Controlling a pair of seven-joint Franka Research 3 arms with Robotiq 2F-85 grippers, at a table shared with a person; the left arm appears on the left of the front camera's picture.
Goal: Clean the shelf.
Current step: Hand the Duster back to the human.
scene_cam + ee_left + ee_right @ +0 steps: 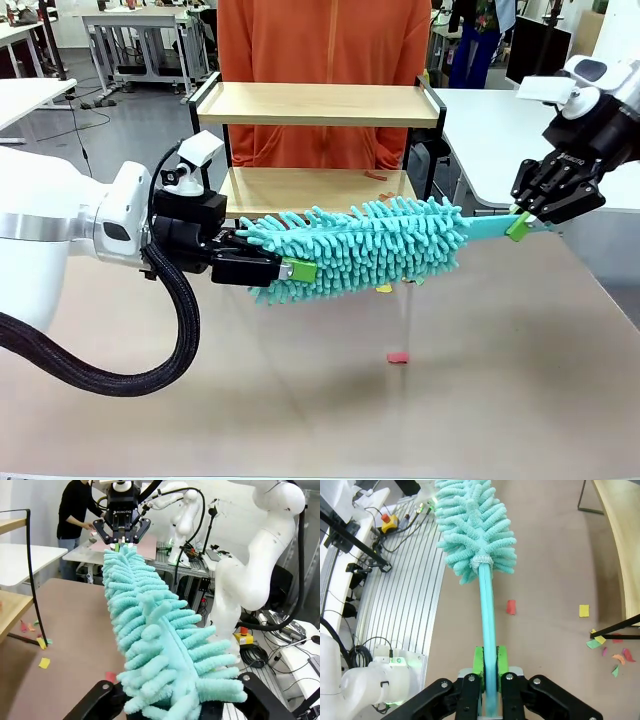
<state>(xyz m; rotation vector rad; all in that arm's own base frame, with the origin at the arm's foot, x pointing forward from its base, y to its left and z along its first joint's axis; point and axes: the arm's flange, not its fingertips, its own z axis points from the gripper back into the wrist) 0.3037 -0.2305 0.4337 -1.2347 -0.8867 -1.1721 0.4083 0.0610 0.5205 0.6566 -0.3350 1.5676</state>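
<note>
The front view shows the shelf standing at the far table edge before a person, with a teal duster held level before it. The left gripper clamps the fluffy end; the right gripper pinches its handle. The right wrist view adds paper scraps by a shelf leg.

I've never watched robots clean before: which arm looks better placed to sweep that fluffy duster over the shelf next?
Probably the right gripper: it is shut on the duster by its handle, the natural end to steer from. The left gripper pinches the fluffy tip, in front of the shelf.
</note>
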